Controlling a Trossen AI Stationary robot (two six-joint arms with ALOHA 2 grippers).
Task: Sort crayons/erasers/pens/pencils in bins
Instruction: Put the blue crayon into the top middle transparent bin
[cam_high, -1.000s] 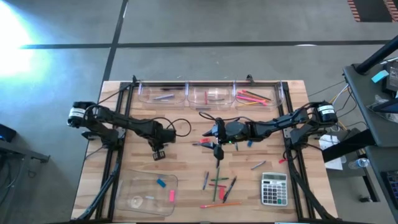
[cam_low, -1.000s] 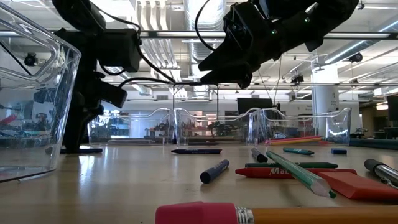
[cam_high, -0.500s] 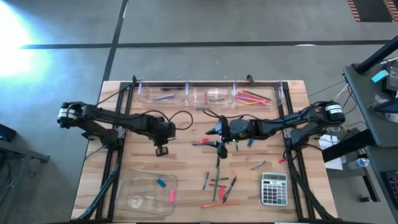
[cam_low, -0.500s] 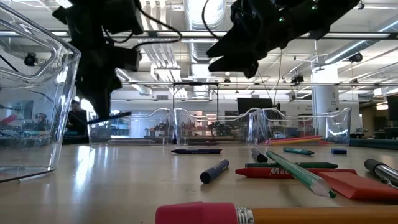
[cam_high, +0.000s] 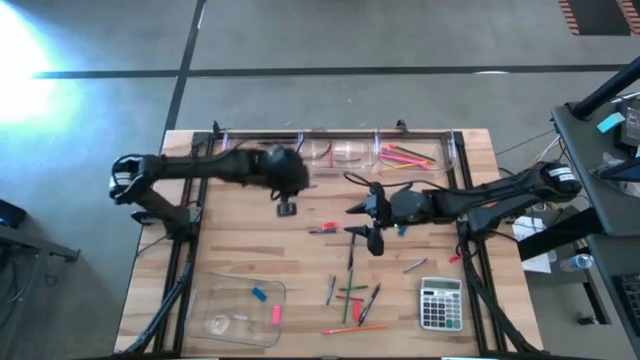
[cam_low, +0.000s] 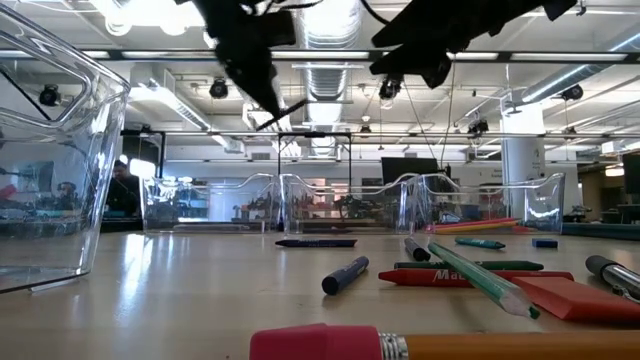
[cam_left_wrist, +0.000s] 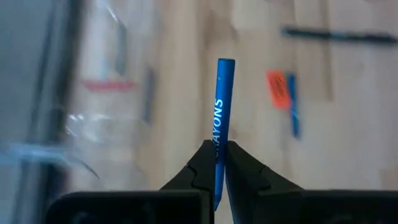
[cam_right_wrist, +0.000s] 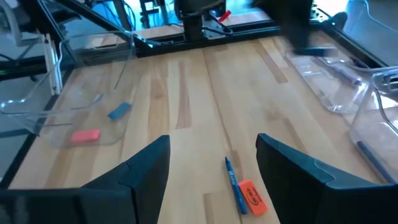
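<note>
The left gripper (cam_left_wrist: 219, 163) was clamped on a blue crayon (cam_left_wrist: 222, 118), holding it up in the air near the row of three small bins (cam_high: 340, 152) at the far edge of the table (cam_high: 230, 255). The right gripper (cam_high: 370, 235) hung over the middle of the table with its fingers (cam_right_wrist: 146, 165) spread wide and nothing between them, high above and short of a blue pen (cam_right_wrist: 235, 185) and an orange eraser (cam_right_wrist: 252, 196). More pens, pencils and crayons lay scattered nearer the calculator (cam_high: 440, 303), and two erasers (cam_high: 268, 305) sat in the big tray (cam_high: 205, 300).
</note>
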